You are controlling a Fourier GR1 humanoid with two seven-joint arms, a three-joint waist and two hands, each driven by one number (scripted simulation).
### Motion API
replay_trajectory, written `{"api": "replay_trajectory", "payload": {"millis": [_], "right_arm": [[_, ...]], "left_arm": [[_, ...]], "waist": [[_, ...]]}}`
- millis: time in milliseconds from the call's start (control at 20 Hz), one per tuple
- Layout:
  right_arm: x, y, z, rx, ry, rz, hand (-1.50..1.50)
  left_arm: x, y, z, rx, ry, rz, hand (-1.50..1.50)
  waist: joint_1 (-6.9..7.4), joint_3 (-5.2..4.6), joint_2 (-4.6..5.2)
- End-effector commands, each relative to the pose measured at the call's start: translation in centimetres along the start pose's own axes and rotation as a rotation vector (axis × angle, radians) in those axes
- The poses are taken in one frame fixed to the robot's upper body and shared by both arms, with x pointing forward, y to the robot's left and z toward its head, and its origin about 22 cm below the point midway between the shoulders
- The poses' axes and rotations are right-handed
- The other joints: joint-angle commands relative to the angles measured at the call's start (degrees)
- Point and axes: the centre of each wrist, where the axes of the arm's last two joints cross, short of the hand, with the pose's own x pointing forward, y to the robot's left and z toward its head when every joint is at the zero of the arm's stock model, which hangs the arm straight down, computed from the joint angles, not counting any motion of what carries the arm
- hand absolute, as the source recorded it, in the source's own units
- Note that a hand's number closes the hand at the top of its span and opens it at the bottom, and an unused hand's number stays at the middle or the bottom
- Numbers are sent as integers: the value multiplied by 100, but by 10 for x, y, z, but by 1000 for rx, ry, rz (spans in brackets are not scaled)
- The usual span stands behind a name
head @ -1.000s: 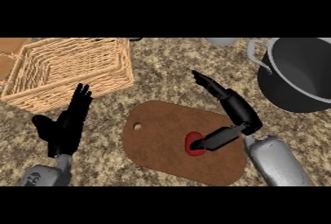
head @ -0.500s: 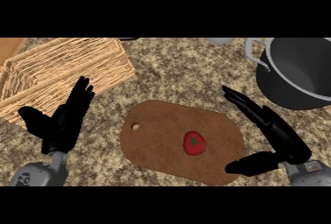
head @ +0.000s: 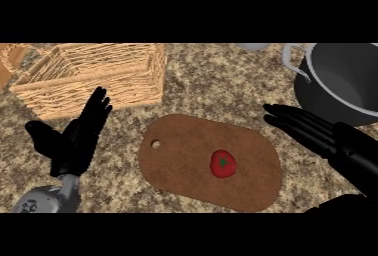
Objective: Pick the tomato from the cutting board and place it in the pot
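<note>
The tomato (head: 224,164) lies on the cutting board (head: 184,165), untouched. The right hand (head: 317,132) hovers to its right, fingers straight and spread, so this looks like the approach step. Next it should come left and down onto the tomato, then carry it to the pot (head: 347,82) at far right.

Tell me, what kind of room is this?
Most likely a kitchen. A tomato lies on a wooden cutting board, a big grey pot stands nearby, and both sit on a speckled stone counter.
</note>
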Motion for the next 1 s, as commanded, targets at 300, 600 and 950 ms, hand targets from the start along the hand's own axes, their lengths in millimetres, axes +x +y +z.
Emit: {"api": "replay_trajectory", "payload": {"millis": [300,600,950], "right_arm": [[40,-1,-28,184,237,64,-150],[43,18,-57,231,314,81,-150],[23,47,-66,290,395,157,-150]], "left_arm": [[-2,-1,-1,-28,-14,-1,0],[16,9,7,-27,-12,3,0],[9,-3,-6,-4,-25,15,0]], "waist": [[89,8,35],[113,12,29],[68,14,36]]}}
